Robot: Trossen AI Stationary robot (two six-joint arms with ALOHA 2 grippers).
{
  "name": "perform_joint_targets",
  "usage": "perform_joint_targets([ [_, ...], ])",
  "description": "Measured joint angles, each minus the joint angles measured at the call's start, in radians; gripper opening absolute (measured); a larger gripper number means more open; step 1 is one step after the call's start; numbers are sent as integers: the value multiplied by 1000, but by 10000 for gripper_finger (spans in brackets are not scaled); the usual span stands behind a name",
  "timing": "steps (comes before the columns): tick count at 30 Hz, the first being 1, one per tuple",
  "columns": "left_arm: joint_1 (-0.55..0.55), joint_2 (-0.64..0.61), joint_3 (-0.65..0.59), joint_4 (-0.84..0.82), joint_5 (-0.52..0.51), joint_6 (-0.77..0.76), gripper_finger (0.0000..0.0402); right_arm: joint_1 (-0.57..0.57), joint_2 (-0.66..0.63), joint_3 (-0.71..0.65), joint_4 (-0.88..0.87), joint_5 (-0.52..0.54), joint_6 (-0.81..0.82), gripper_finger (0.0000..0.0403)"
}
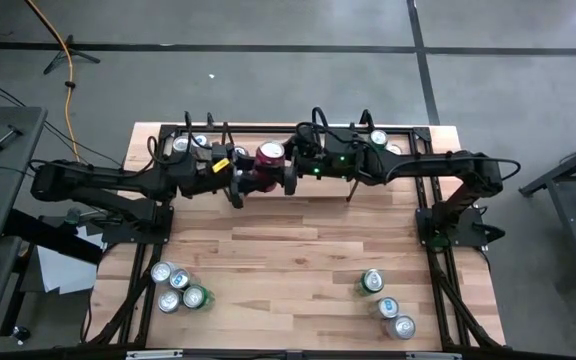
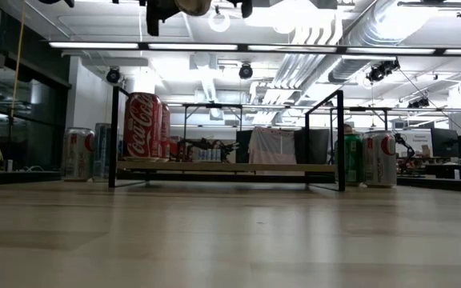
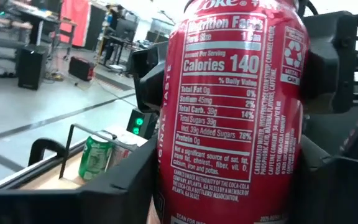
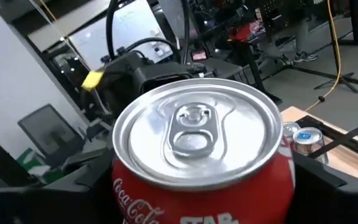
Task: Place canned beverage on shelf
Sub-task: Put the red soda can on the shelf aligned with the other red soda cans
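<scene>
Red Coke can [image 1: 270, 155] is up in the air over the shelf [image 1: 254, 149] at the table's back edge, between both grippers. Left gripper [image 1: 240, 182] fingers flank the can's sides; right gripper [image 1: 290, 178] fingers flank it too. Looks like a handover mid-air, but which one truly bears it, cannot tell. Next move calls for one side letting go, then lowering the can upright onto the shelf base. Low view shows cans already standing on the shelf; wrist views don't.
</scene>
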Motion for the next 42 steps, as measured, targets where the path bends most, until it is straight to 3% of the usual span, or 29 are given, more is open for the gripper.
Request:
perform_joint_targets([
  [4,23,-83,-1,-107,-7,36,302,-2,-41,0,-42,17,-14,295],
  [7,44,-177,-3,-212,-26,35,331,-3,-62,3,-107,36,-36,295],
  [11,52,-337,-2,-250,-66,32,334,19,-64,3,-225,102,-78,295],
  [17,52,-504,-2,-188,-100,32,330,100,37,2,-288,335,-106,295],
  [23,52,-566,-2,-148,-100,56,330,123,147,2,-267,695,-53,295],
  [27,52,-571,-2,-149,-99,55,330,101,219,2,-228,833,-12,295],
  [32,51,-563,-3,-152,-99,47,330,65,303,2,-168,813,34,295],
  [38,51,-568,-3,-151,-98,47,330,37,307,2,-126,805,-12,295],
  [42,51,-569,-3,-149,-98,48,330,2,300,2,-110,672,-107,295],
])
